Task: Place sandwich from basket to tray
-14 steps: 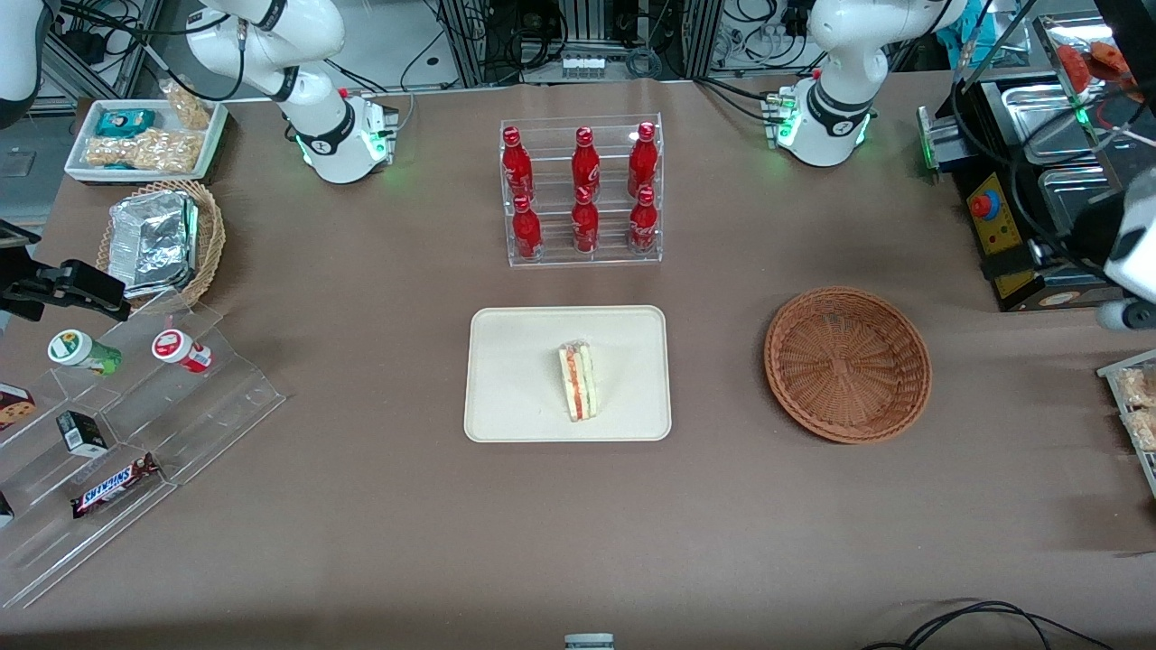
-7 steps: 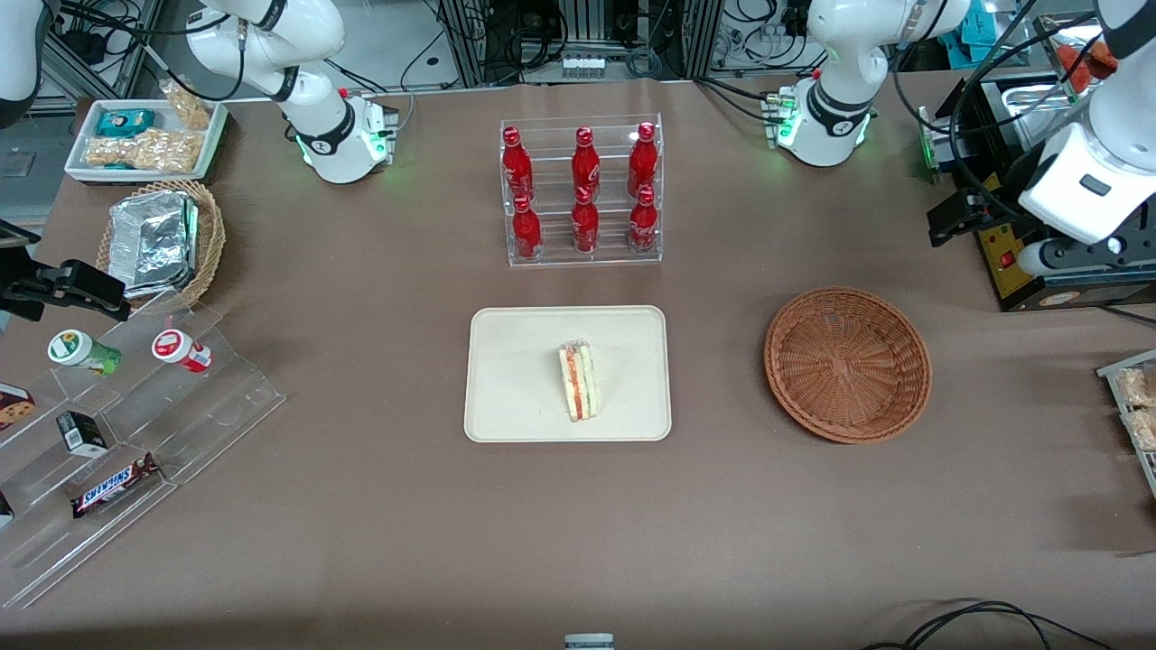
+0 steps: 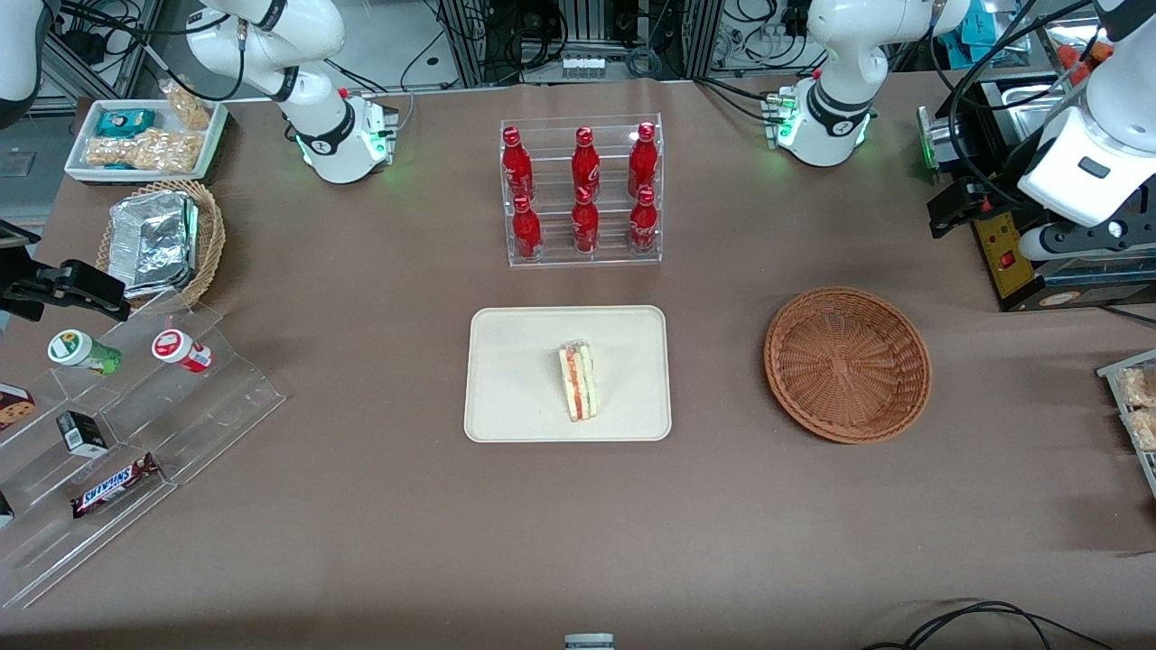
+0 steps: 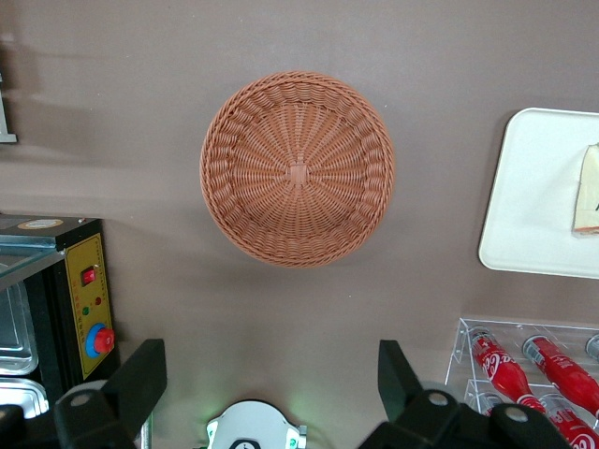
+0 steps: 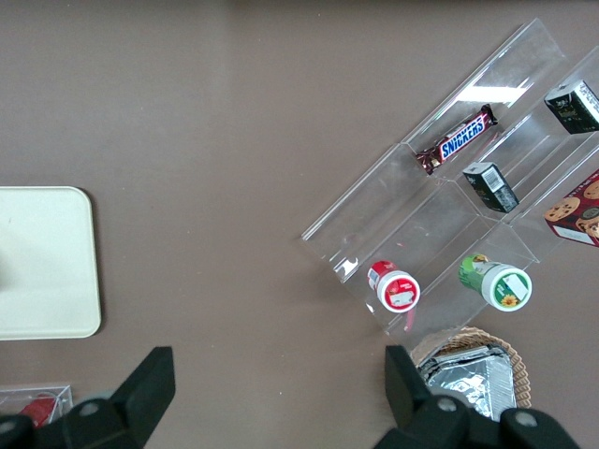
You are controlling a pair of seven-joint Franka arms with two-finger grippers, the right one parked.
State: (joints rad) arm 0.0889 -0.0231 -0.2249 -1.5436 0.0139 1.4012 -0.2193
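Sandwich [image 3: 578, 383] lies on the tray [image 3: 515, 397], at nine o'clock of the empty basket [image 3: 847, 363], so the gripper [image 4: 271, 388], fingers [image 4: 140, 379] spread wide and holding nothing, should simply hold high above the surface [image 3: 379, 524].

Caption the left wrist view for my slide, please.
Open gripper above the empty reddish-brown wicker basket; wrapped sandwich on the cream tray.

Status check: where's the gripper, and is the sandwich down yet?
Gripper open, empty, raised high at the working arm's end of the table. Sandwich lying on the tray. Basket empty. Nothing in the way.
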